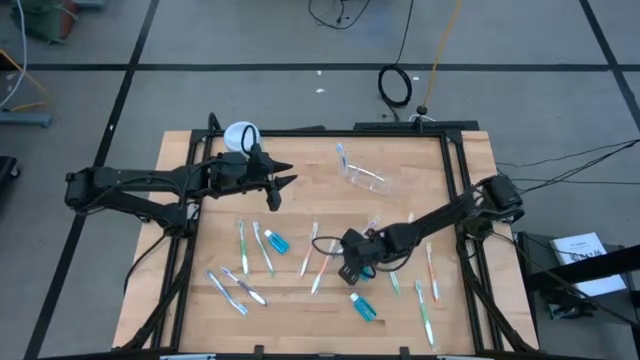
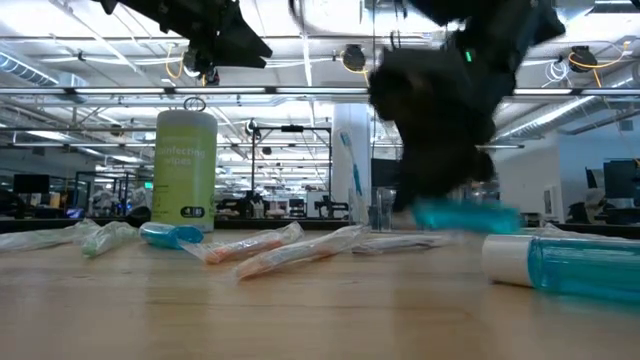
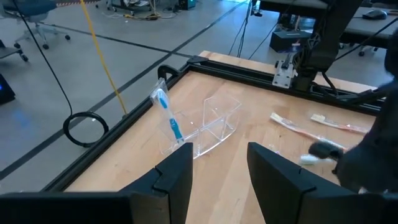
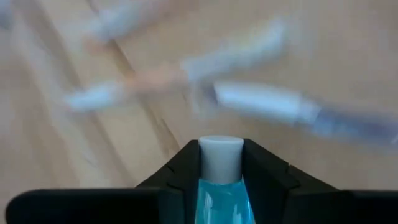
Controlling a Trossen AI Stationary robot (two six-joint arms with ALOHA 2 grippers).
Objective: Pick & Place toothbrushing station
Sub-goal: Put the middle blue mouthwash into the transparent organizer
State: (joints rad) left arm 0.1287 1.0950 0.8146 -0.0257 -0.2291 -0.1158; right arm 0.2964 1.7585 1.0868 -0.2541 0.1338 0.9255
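A clear plastic holder (image 1: 365,178) stands on the far middle of the table, with a blue toothbrush (image 3: 168,115) leaning in it. Several toothbrushes (image 1: 243,240) and blue toothpaste tubes (image 1: 275,242) lie on the wood. My right gripper (image 1: 355,262) is over the table's middle, shut on a blue toothpaste tube (image 4: 221,199). My left gripper (image 1: 280,185) is open and empty above the far left, its fingers (image 3: 180,174) pointing toward the holder (image 3: 214,121). My right gripper pinches the blue tube between its two fingers, by the white cap (image 4: 221,158). The cap sits between the fingertips, its end about level with them. In the low view the tube (image 2: 465,215) hangs under the gripper, a little above the table.
A light-green canister with a white lid (image 1: 240,135) stands at the far left, close to my left arm. Another blue tube (image 1: 365,308) lies near the front, and it also shows in the low view (image 2: 560,262). Black frame rails (image 1: 460,180) edge the table.
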